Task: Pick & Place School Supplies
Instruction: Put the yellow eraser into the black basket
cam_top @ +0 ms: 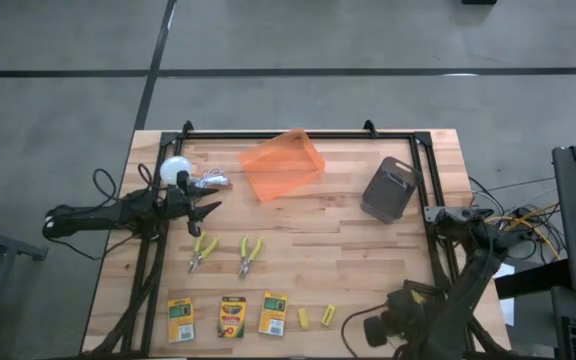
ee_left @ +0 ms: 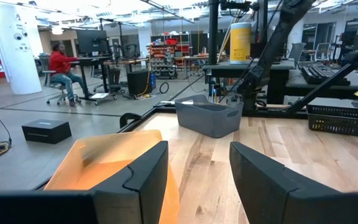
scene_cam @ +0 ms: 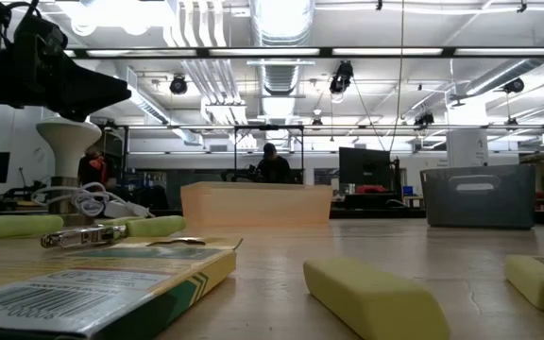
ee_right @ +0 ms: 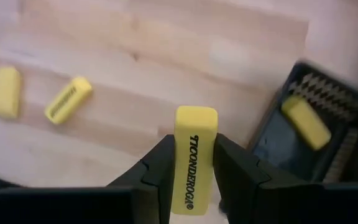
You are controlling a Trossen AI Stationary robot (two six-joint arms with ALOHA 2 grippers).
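Right gripper (ee_right: 193,163) clamped on yellow rectangular eraser block (ee_right: 194,155), above dark grey slotted plastic bin (ee_right: 319,146) w/ one block inside. Left gripper (ee_left: 197,180) open, empty, near translucent orange bin (ee_left: 114,165).

From overhead we look straight down on the whole desk (cam_top: 298,215). Our low camera sits at desk height, very near the crayon box (scene_cam: 93,283), facing the room. The left wrist view looks level across the orange bin (ee_left: 104,165), shared with overhead; the right wrist view looks down, close.
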